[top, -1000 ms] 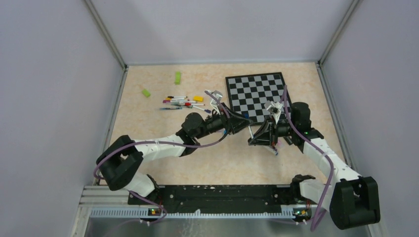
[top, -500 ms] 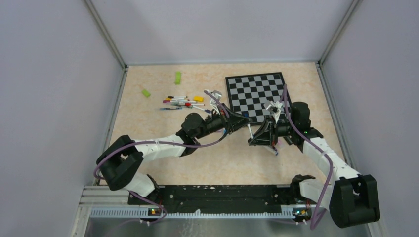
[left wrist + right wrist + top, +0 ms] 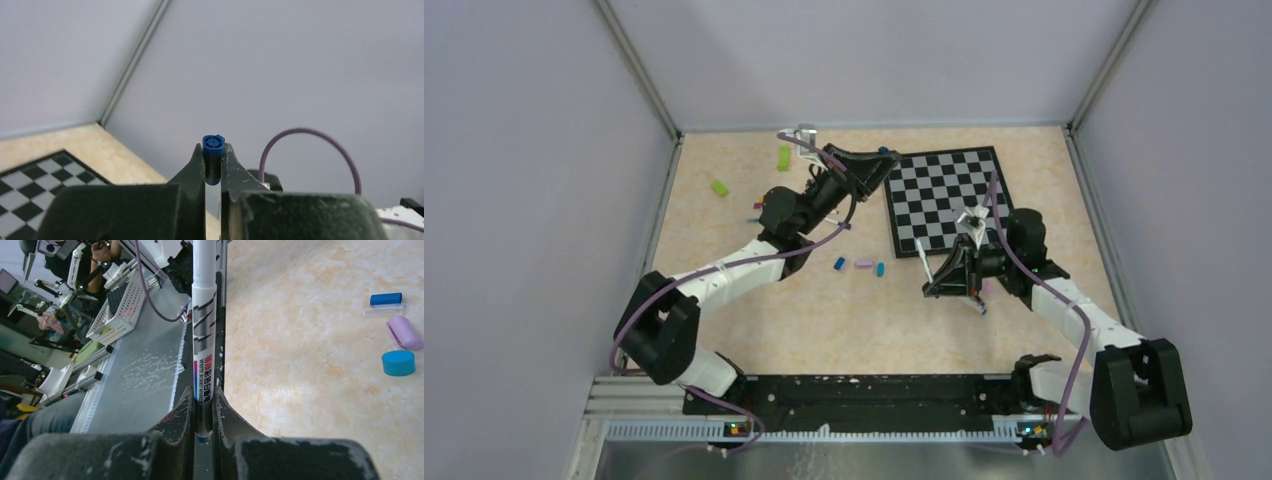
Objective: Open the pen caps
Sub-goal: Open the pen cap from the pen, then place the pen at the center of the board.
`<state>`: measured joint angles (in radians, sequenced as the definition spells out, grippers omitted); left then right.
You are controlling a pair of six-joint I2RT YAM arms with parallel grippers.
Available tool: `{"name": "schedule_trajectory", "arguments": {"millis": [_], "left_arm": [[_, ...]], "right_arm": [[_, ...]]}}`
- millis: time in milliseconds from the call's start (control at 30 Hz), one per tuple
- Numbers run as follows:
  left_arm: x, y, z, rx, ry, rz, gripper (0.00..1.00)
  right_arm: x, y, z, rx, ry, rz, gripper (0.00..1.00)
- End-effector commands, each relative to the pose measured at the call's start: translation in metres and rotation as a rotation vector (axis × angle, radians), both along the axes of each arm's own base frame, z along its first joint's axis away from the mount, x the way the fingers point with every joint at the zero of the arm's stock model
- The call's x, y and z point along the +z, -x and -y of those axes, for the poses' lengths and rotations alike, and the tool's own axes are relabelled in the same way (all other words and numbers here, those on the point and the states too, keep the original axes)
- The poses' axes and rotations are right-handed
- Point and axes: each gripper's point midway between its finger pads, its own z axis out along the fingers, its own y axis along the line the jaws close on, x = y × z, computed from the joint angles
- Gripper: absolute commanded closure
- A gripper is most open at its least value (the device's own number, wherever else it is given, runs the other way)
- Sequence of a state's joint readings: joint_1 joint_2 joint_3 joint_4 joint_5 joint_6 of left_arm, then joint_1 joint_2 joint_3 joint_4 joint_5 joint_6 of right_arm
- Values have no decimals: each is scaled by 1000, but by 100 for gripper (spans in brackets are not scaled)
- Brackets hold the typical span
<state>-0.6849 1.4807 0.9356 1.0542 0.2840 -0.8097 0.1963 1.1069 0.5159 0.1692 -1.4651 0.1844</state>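
- Right gripper [image 3: 204, 399] clamped on a white pen [image 3: 204, 315] near its lower end. The arm reaches well above the surface [image 3: 824, 320], forearm angled inward.
- Three loose pen caps [image 3: 864, 263] lie on the surface between the arms.
- Left gripper [image 3: 214, 162] pinches a blue cap [image 3: 213, 150]. The arm is extended far and raised, wrist beside the chessboard's [image 3: 944, 200] far left corner.

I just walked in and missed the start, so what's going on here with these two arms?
They are taking caps off marker pens. The right pincer is shut on a white pen. The left pincer is shut on a blue cap, raised near the chessboard's far left corner. Three loose caps, two blue and one pink, lie on the table.
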Motion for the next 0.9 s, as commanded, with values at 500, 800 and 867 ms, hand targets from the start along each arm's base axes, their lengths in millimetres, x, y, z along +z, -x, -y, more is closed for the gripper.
{"name": "schedule_trajectory", "arguments": {"millis": [500, 800, 867], "left_arm": [[-109, 70, -68, 39, -290, -84, 100], [-186, 99, -93, 36, -358, -199, 100], [-197, 103, -95, 32, -361, -218, 100]], "right_arm": [[-31, -104, 129, -652, 504, 338, 100], [-54, -128, 210, -906, 774, 245, 100], [-58, -129, 225, -935, 843, 227, 100]]}}
